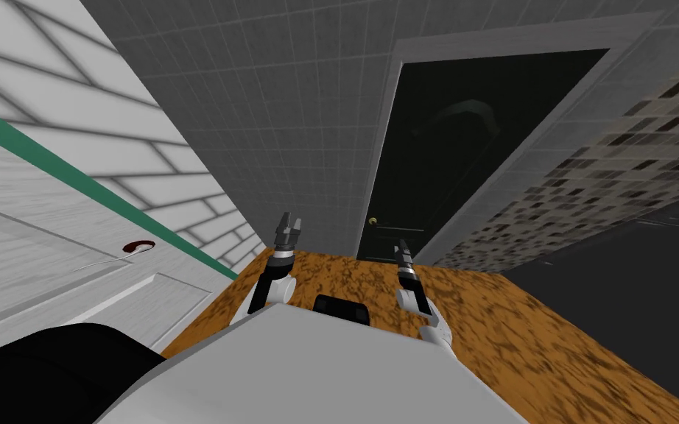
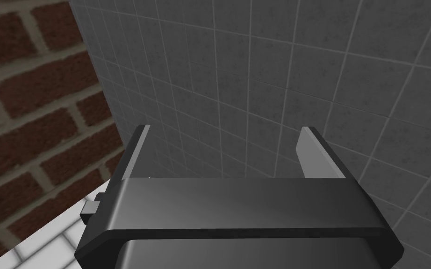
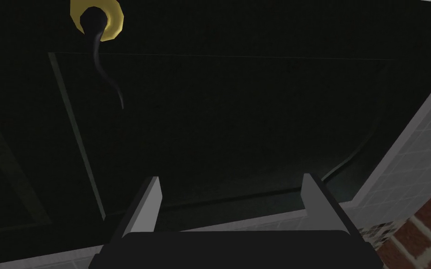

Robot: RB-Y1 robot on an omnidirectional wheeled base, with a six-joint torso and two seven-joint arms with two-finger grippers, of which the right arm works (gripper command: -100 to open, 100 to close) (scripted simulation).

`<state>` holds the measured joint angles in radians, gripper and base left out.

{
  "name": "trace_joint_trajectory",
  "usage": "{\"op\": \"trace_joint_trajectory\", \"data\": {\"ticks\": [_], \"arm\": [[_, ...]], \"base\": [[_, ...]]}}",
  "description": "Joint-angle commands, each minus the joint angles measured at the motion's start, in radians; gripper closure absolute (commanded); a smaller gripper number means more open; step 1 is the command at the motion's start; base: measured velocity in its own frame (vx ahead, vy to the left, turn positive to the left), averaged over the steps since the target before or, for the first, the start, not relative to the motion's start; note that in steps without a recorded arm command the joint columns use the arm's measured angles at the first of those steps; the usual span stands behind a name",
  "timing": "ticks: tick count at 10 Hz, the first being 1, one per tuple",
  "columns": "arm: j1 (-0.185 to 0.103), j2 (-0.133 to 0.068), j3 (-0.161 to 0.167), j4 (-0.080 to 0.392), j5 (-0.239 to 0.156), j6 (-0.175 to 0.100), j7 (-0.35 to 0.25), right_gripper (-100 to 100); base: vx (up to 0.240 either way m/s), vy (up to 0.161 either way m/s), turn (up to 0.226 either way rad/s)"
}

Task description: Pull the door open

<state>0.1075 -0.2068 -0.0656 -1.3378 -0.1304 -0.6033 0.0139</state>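
Standing off the dark door (image 1: 470,147), our left gripper (image 2: 224,154) and right gripper (image 3: 228,196) gaped — its handle (image 3: 98,49) ran from rosette (image 3: 112,21) toward the latter.

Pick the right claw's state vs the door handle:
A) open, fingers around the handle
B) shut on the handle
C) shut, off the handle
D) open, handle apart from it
D: the right claw stands open before the door, and the handle lies well beyond its fingers, not between them.
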Motion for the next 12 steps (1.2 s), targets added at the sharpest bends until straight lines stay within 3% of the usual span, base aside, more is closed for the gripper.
{"op": "trace_joint_trajectory", "data": {"ticks": [1, 5, 6, 12], "arm": [[-0.009, -0.006, -0.003, 0.036, -0.005, -0.003, -0.002, -100], [-0.066, -0.039, -0.018, 0.186, -0.036, -0.018, -0.011, -100], [-0.066, -0.039, -0.018, 0.195, -0.036, -0.018, -0.011, -100], [-0.127, -0.073, -0.034, 0.369, -0.068, -0.035, -0.02, -100]], "base": [[0.043, -0.026, 0.077], [0.059, -0.038, 0.197], [0.052, -0.036, 0.05], [0.043, -0.034, 0.155]]}}
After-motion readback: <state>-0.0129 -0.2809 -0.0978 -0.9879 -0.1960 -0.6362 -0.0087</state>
